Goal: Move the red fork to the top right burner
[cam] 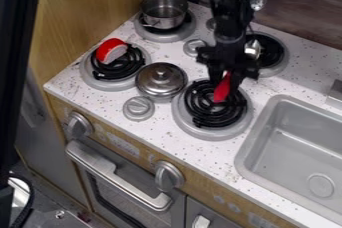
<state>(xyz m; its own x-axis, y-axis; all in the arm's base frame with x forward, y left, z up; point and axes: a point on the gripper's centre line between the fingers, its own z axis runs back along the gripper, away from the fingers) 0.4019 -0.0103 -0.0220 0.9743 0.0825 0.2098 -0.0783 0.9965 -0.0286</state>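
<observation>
camera view: so over on the left i've got a red and white toy piece (111, 51) sitting on the front left burner (91, 77). next along is a round silver lid (161, 79), then a metal pot (164, 11) on the burner behind. the red fork (222, 90) is over the front right burner (189, 122), its upper end right by my gripper (228, 80), which points down there. can't tell if the jaws are pinching it or not, tbh. rear right burner (283, 56) is behind that, and the gray sink (268, 103) is far right.
</observation>
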